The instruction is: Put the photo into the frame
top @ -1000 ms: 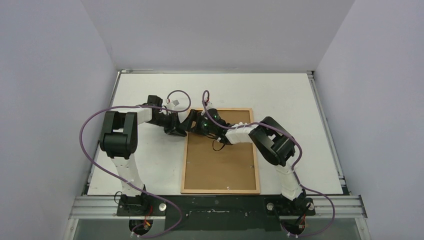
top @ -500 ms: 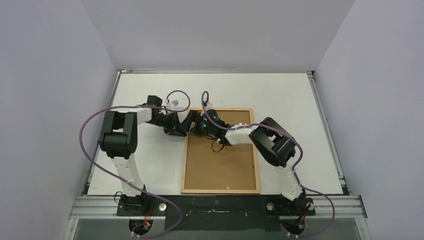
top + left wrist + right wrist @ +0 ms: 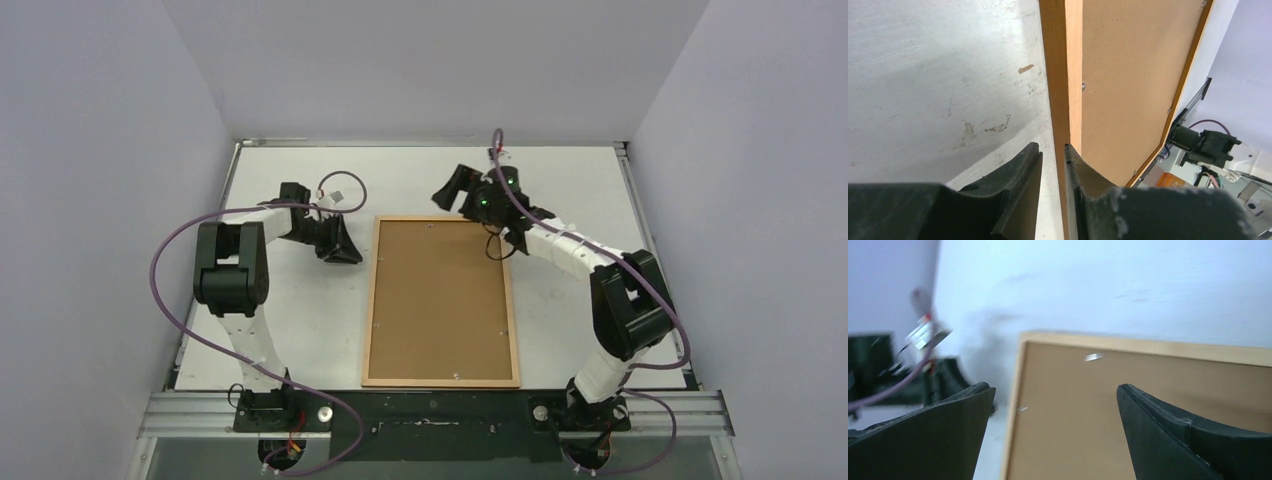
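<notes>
The left end effector sits low over the scuffed white bench. Its two black fingers are parted by a narrow gap with nothing between them. Directly ahead runs the frame; its wooden border edges a brown backing board carrying a small metal tab.

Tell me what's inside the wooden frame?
A plain brown backing board fills the frame. Anything underneath the board is covered and cannot be seen.

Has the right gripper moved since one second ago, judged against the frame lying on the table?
Yes. The right gripper, earlier above the far-left part of the frame, now hangs beyond its far edge, over the white table.
</notes>
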